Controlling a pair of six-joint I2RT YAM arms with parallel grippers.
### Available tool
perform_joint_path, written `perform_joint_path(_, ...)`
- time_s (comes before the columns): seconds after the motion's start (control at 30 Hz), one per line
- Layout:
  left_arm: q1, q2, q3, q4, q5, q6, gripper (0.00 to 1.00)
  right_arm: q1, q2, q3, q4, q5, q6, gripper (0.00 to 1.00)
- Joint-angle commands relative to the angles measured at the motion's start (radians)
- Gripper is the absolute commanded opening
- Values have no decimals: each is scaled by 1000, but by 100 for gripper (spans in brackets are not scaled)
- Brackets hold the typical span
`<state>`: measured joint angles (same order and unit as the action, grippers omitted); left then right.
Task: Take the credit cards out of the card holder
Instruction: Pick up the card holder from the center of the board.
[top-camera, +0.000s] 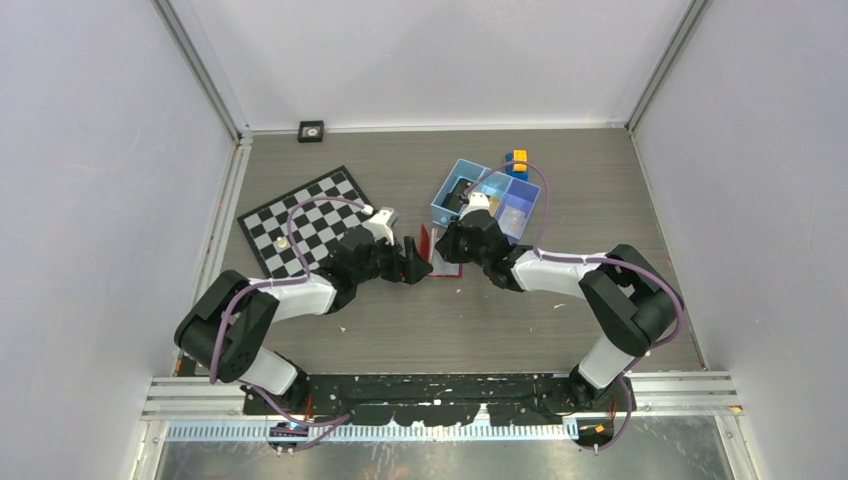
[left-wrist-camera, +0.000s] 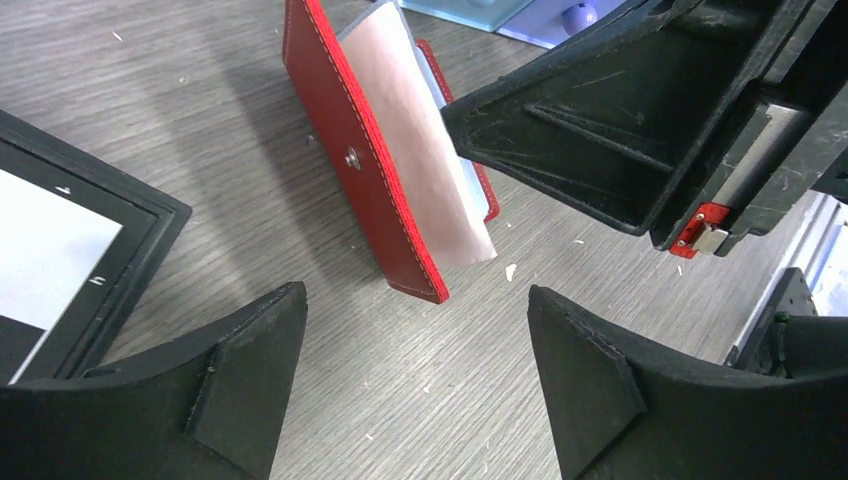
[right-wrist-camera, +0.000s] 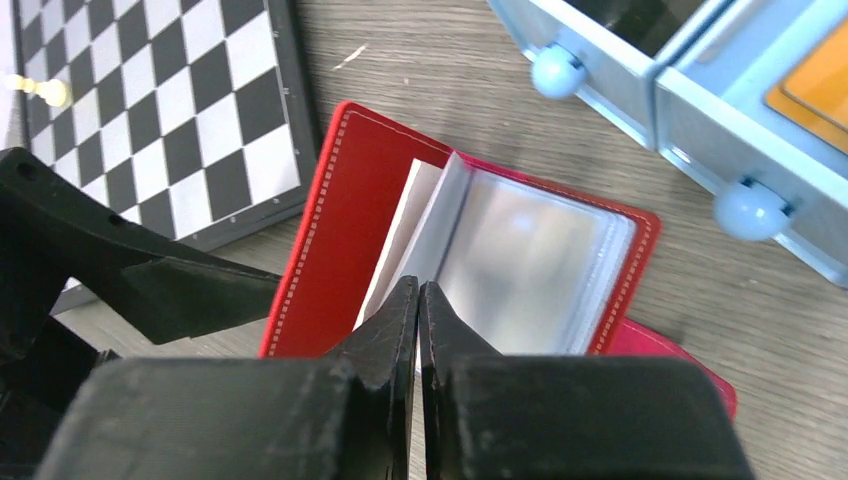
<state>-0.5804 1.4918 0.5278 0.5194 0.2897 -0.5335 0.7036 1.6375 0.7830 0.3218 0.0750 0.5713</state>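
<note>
The chessboard (top-camera: 300, 225) lies flat at the left of the table (top-camera: 480, 320). Just beside its near right corner is the left gripper (left-wrist-camera: 415, 305), its jaws spread wide with nothing between them, only bare table. It points at the wallet (left-wrist-camera: 350, 150) and does not touch it.

The wallet sits mid-table between the two grippers, open. One red cover is tilted up on its edge, its snap stud facing the left gripper; the other cover lies flat on the table. Pale, clear sleeves fan up between the covers.

The right gripper (right-wrist-camera: 418, 300) is at the sleeves' near edge, jaws pressed together to a slit. It may be pinching a sleeve, but the wrist view does not show this clearly.

The blue tray (right-wrist-camera: 600, 60) stands right of and behind the wallet, close to it but apart. An orange card (right-wrist-camera: 812, 85) lies flat in one of its compartments.
</note>
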Motion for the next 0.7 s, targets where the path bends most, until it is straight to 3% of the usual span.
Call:
perform_joint_path(0.0, -3, -37, -8, 8, -43, 57, 84, -3, 11, 44, 73, -90, 25, 9)
perform_joint_path(0.5, -2, 33, 22, 33, -27, 72, 89, -68, 146, 147, 101, -317, 91, 10)
perform_joint_path(0.67, -1, 56, 39, 29, -72, 73, 81, -78, 161, 156, 93, -316, 96, 10)
